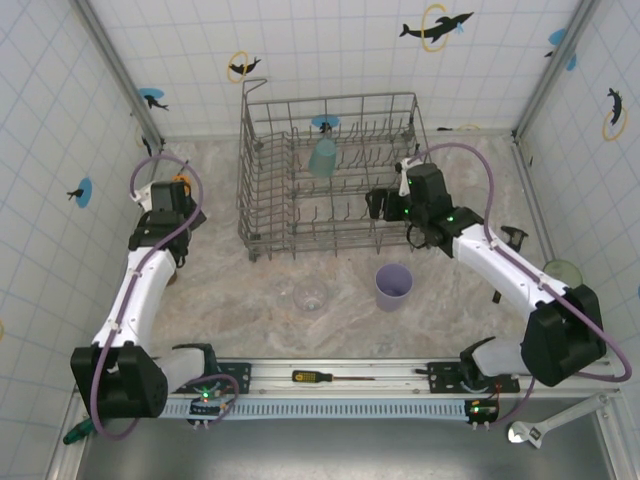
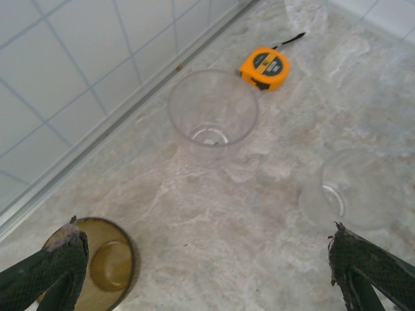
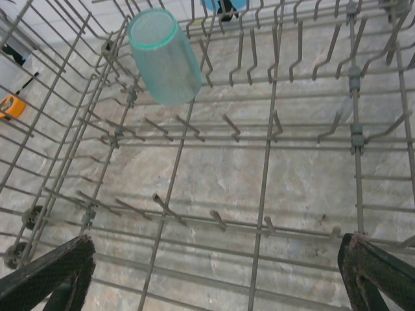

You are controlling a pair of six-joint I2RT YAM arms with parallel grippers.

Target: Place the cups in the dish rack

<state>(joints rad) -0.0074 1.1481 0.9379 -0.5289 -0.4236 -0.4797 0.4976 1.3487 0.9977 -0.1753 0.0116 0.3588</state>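
Writing first: the orange tape measure (image 2: 264, 67) has a round dark label on its face, but the letters are too small to read. The tiled wall carries dark dolphin stickers (image 1: 436, 27) with coloured rings and no text.

The dish rack (image 1: 330, 175) is grey metal wire, rectangular, with rows of upright tines. It stands at the far middle of the marbled table (image 1: 230, 300). Inside it, in the far row, the teal cup (image 3: 165, 57) of frosted translucent plastic leans on the tines, with its closed base turned up toward the camera. The lavender cup (image 1: 393, 286), opaque and smooth, stands upright on the table just in front of the rack.

Your left gripper (image 2: 204, 227) is spread wide and holds nothing. It hangs over bare table beside the amber cup (image 2: 107, 262), which is translucent and upright. Beyond it a clear cup (image 2: 213, 116) stands near the wall, and a second clear cup (image 2: 356, 188) stands to the right.

Your right gripper (image 3: 219, 240) is also wide apart and empty, above the floor wires of the rack.
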